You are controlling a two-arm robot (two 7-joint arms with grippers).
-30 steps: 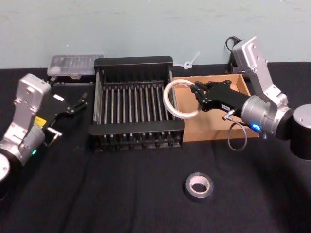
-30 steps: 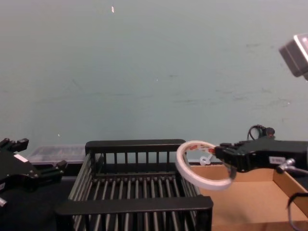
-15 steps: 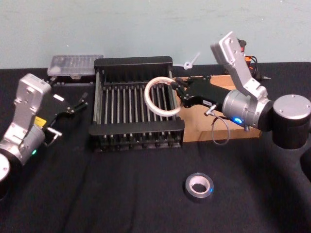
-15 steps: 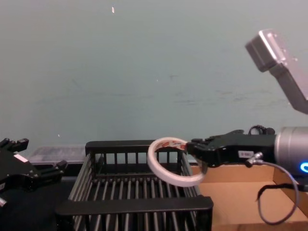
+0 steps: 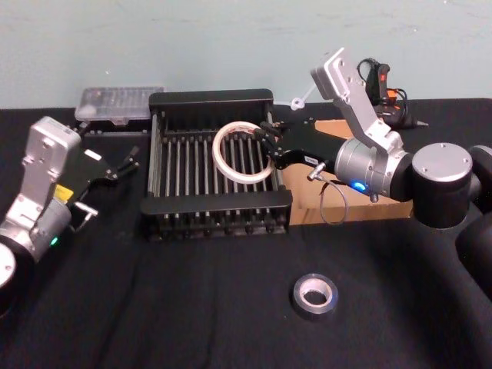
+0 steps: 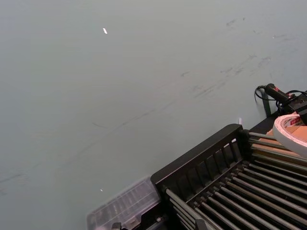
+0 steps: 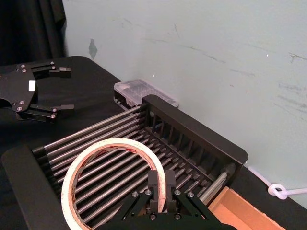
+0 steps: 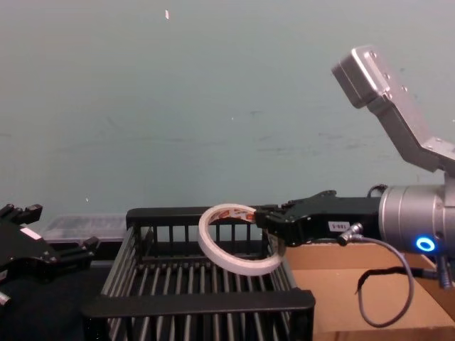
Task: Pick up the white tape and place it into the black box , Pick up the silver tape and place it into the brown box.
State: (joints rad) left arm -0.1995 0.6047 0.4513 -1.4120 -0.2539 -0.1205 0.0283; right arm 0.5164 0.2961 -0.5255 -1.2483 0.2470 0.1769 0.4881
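Head view: the right gripper (image 5: pixel 269 144) reaches across the black slatted plastic crate (image 5: pixel 209 101), its jaws pinched shut on the rim of the flat white tape roll (image 5: pixel 240 151), which hangs tilted above the crate's bars. The shallow tan cardboard box (image 5: pixel 342 209) sits just right of the crate. The dull-silver tape roll (image 5: pixel 314 295) lies on the black table (image 5: pixel 192 307), nearer the robot. The left gripper (image 5: pixel 115 163) rests open beside the crate's left side.

I saw the black box (image 5: pixel 211 204) left of the brown box (image 5: pixel 350 209), touching; white tape (image 5: pixel 240 152) hung over the black box in my right claw (image 5: pixel 267 145); silver tape (image 5: pixel 314 294) lay nearer me on the worktop (image 5: pixel 154 307).
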